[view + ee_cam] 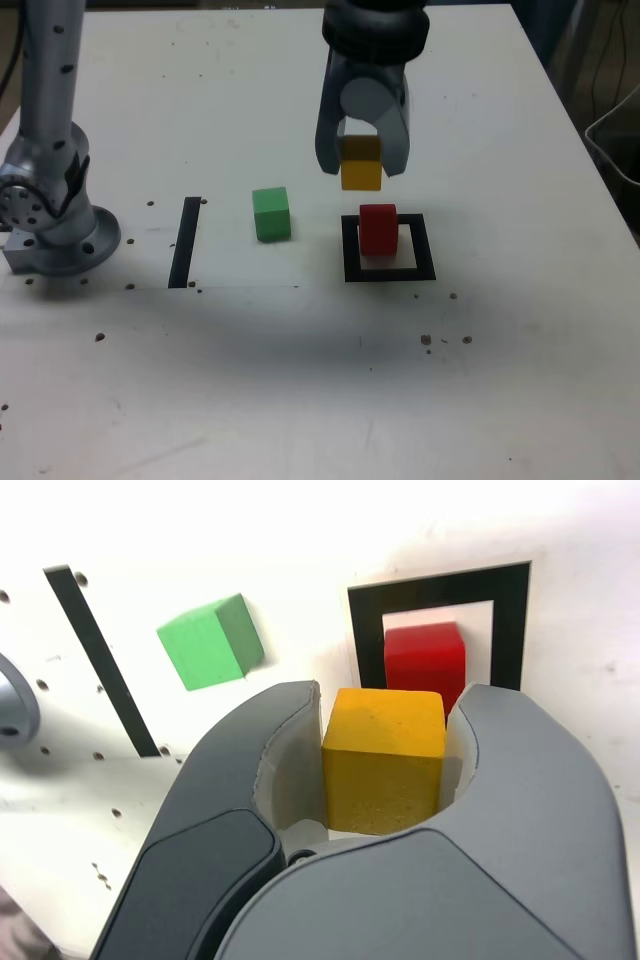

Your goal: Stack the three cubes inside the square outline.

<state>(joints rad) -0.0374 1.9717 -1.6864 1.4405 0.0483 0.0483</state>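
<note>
1. Gripper (pixel 361 165) jaws clamped on the yellow cube (pixel 361 163), held off the counter (pixel 500 380).
2. Red cube (pixel 378 229) sits inside the square outline (pixel 390 272), just below the yellow one.
3. Green cube (pixel 271 213) rests at the exterior view's left of the outline, beside the black tape strip (pixel 185 242).

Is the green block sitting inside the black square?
No, the green cube sits outside the square outline; only the red cube is inside.

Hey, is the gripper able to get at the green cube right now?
Probably not as things stand: the gripper is shut on the yellow cube. The green cube itself sits clear on the table, with nothing on top of it or against it.
</note>
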